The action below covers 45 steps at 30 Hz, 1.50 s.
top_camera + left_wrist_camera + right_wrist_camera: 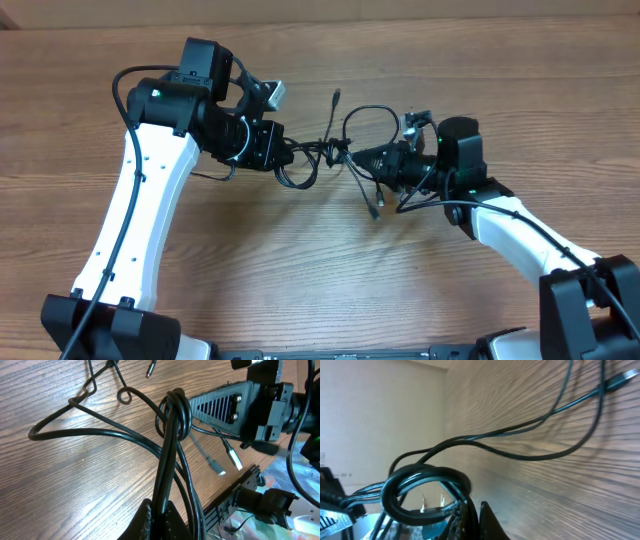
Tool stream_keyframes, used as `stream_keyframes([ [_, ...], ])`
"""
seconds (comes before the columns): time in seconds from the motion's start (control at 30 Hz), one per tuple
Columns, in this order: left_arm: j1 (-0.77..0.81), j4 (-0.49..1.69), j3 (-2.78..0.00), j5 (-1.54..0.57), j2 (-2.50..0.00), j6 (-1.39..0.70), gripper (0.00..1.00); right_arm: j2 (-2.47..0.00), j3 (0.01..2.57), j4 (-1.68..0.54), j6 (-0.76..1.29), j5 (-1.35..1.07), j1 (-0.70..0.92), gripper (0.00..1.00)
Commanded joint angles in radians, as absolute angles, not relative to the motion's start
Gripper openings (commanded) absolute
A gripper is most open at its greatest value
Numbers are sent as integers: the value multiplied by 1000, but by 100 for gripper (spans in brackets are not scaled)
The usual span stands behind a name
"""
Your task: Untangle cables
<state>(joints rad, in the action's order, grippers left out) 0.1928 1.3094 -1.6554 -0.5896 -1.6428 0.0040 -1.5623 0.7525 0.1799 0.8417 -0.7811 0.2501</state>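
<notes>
The overhead camera hangs well above the brown wood-grain worktop (320,285) and looks straight down. It is far enough back to take in both white-and-black arms (135,220), with their bases at the lower edge. The left wrist camera sits right behind the left tool (159,516), close in, facing across the boards toward the right tool (200,404). The right wrist camera is rolled, so the worktop rears up beside a pale wall (380,415), very near its own tool. All three views share the knot of thin black cables (325,152).
</notes>
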Motion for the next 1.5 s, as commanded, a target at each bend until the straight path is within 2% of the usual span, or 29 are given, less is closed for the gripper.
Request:
stream_keyframes([
  [0.0,177,1312,-1673,-564,-1627,32,4,-1566,748,134,775,-681,212,4],
  [0.17,177,1329,-1673,-512,-1627,97,4,-1566,748,133,776,-681,212,4],
  [0.23,177,1335,-1673,-513,-1627,139,4,-1566,748,134,776,-681,212,10],
  [0.3,177,1335,-1673,-514,-1627,171,4,-1566,748,142,776,-680,212,27],
  [0.33,178,1338,-1673,-515,-1627,210,4,-1566,748,153,776,-681,212,47],
  [0.4,178,1345,-1673,-517,-1627,263,4,-1566,748,172,776,-681,212,79],
  [0.43,178,1349,-1673,-517,-1627,291,5,-1566,748,183,776,-681,212,88],
  [0.47,178,1351,-1673,-517,-1627,334,4,-1566,748,194,776,-681,212,91],
  [0.7,178,1308,-1673,-535,-1627,475,4,-1566,748,249,784,-720,212,95],
  [0.97,178,1380,-1683,-857,-1626,587,6,-1566,748,566,762,-989,194,95],
  [1.2,176,1416,-1687,-1022,-1626,587,4,-1566,748,613,649,-1286,168,95],
  [1.47,141,1401,-1687,-1020,-1627,535,4,-1566,748,669,646,-1338,168,95],
])
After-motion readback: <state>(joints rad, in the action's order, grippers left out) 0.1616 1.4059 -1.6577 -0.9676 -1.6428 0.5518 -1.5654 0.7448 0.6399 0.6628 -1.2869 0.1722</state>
